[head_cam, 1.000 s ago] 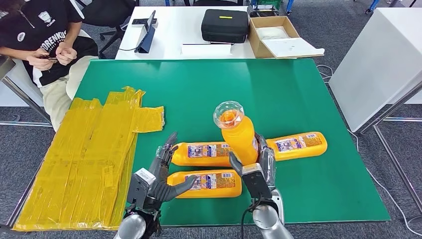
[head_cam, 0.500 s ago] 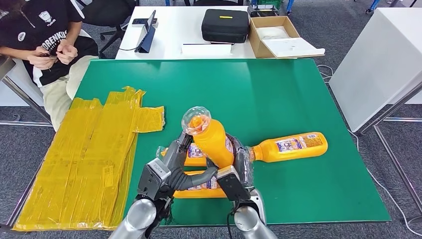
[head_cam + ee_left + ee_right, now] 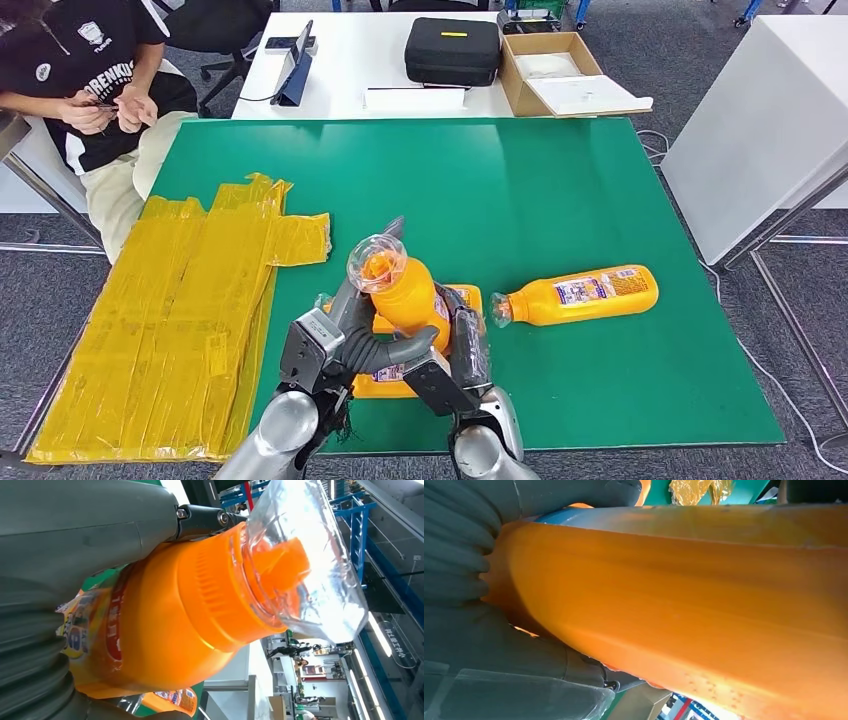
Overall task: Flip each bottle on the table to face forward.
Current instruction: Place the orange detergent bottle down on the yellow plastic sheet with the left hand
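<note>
An orange bottle (image 3: 408,298) with a clear cap stands lifted, cap up, above the near middle of the green table (image 3: 560,190). My left hand (image 3: 335,340) is open around it from the left, thumb across its front. My right hand (image 3: 452,365) grips it from the right. The left wrist view shows the bottle's (image 3: 190,610) cap and label close up; the right wrist view shows its plain orange side (image 3: 704,595). Two more orange bottles lie beneath the hands, one (image 3: 465,298) behind and one (image 3: 372,384) nearer, both partly hidden. A third bottle (image 3: 583,295) lies to the right, label up.
Crumpled yellow sheeting (image 3: 170,320) covers the table's left part. A seated person (image 3: 90,70) is at the far left corner. Behind the table, a white desk holds a black case (image 3: 452,48) and a cardboard box (image 3: 560,75). A white table (image 3: 770,130) stands to the right.
The lifted bottle has moved left with my right hand. My left hand has risen from the table and moved, still open, around it.
</note>
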Motion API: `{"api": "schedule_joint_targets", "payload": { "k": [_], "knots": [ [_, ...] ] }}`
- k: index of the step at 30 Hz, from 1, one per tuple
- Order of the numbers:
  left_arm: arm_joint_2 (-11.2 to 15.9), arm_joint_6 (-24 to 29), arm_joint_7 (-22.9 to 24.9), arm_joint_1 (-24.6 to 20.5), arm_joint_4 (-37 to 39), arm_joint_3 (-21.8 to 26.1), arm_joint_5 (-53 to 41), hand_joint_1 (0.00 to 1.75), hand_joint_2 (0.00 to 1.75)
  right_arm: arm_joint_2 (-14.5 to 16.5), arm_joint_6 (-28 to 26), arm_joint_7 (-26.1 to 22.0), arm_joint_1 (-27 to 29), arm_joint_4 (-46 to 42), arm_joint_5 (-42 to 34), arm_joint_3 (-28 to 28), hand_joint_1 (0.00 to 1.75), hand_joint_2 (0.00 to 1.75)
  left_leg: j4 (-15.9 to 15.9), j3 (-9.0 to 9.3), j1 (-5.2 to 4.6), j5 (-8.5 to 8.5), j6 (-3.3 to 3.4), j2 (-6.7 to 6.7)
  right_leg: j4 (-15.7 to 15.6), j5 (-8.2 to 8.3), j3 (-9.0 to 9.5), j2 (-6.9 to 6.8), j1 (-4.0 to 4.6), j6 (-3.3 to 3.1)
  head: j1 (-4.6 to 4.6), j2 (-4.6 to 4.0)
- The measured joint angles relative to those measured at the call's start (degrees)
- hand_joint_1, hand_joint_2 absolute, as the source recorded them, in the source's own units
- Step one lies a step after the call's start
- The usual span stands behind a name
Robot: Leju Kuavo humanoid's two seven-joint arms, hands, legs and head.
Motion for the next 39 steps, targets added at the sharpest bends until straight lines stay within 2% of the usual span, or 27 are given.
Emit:
{"api": "schedule_joint_targets", "payload": {
  "k": [9,22,24,26,28,39],
  "knots": [
    [0.0,0.15,-0.02,-0.23,0.38,-0.15,0.64,0.0,1.75,0.2,-0.92,-0.12,0.09,0.27,1.05,0.85,1.75,1.75,0.0,0.0,0.0,0.0,0.0,0.0,0.0,0.0,-0.01,0.0,0.0,0.0,-0.01,0.01],
    [-0.81,-1.85,0.48,-1.57,1.49,-0.83,2.95,0.01,1.75,0.85,-8.71,-1.8,0.06,-0.51,4.01,1.12,1.75,1.75,0.0,-0.01,0.0,0.0,0.0,0.0,0.0,0.0,0.0,0.0,0.0,0.0,0.01,0.0],
    [-0.91,-2.27,0.63,-1.69,1.48,-0.8,3.25,0.73,1.75,0.9,-9.09,-1.81,0.01,-0.67,4.14,1.11,1.75,1.75,0.0,-0.01,0.0,0.0,0.0,0.0,0.0,0.0,0.0,0.0,0.0,0.0,0.0,0.0],
    [-0.95,-2.79,0.72,-1.75,1.46,-0.77,3.73,1.58,1.75,0.91,-9.23,-1.86,-0.06,-0.73,4.13,1.1,1.75,1.75,0.0,-0.02,0.0,0.0,0.0,0.0,0.0,0.0,0.0,0.0,0.0,0.0,-0.01,0.01],
    [-0.97,-3.26,0.78,-1.75,1.45,-0.75,4.29,1.74,1.75,0.92,-9.31,-1.93,-0.13,-0.74,4.05,1.09,1.75,1.75,0.0,-0.02,0.0,0.0,0.0,0.0,0.0,0.0,0.0,0.0,0.0,0.0,-0.01,0.01],
    [-1.1,-4.31,0.85,-1.83,1.33,-0.25,5.87,1.75,1.75,1.02,-9.64,-2.11,-0.21,-0.74,3.49,1.08,1.75,1.75,0.0,-0.02,0.0,0.0,0.0,0.0,0.0,0.0,0.0,0.0,0.0,0.0,0.0,0.0]
  ]
}}
